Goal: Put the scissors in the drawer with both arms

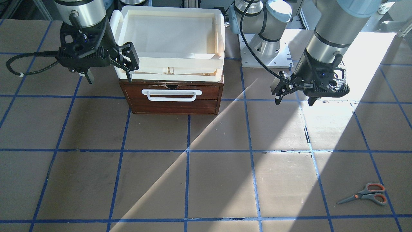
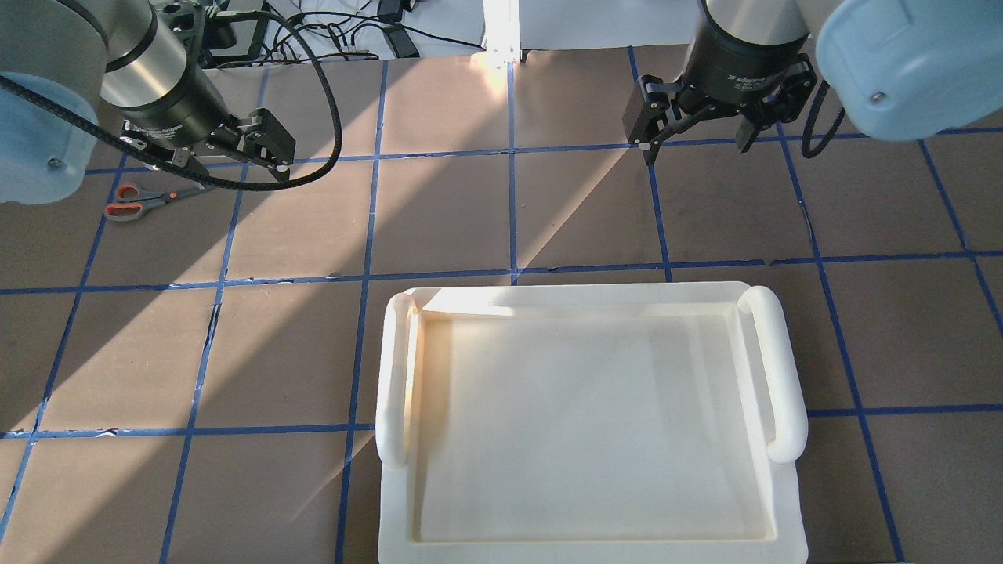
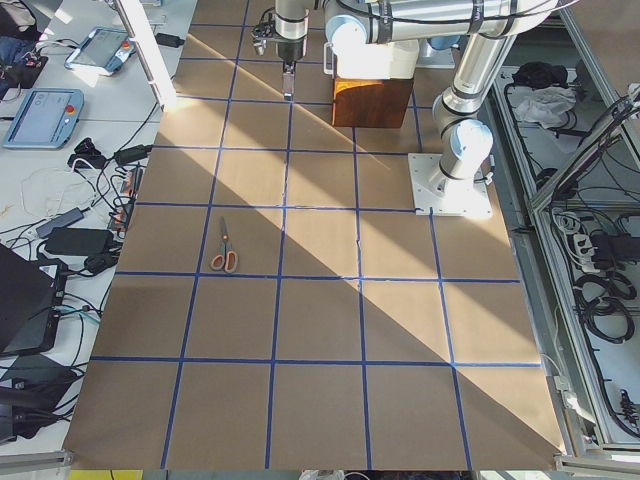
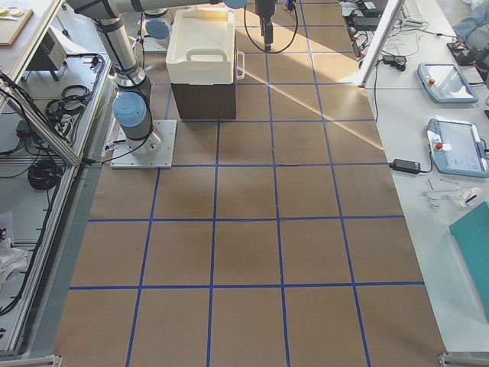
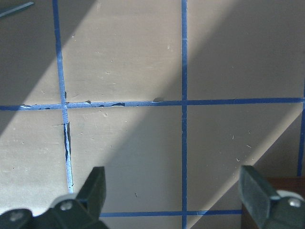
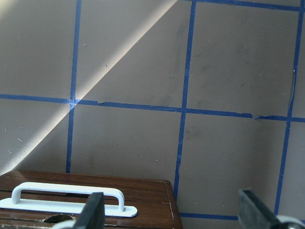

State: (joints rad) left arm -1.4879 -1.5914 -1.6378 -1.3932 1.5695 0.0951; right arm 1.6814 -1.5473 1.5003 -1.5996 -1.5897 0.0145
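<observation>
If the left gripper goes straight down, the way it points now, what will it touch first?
The left gripper would most likely meet the bare table, near a blue tape line; the scissors lie well aside.

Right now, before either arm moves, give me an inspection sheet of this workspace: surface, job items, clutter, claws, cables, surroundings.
Surface: brown table with a blue tape grid and a sunlit band across it.
Job's things: scissors lie flat on the left arm's side, untouched; drawer shut, white handle facing the operators' side.
Clutter: cream tray stacked above the drawer; nothing else seen.
Claws: left claw open, empty, above bare table; right claw open, empty, near the drawer's front.
Cables: a black cable loops off each wrist.
Surroundings: teach pendants and loose leads on side benches.
</observation>
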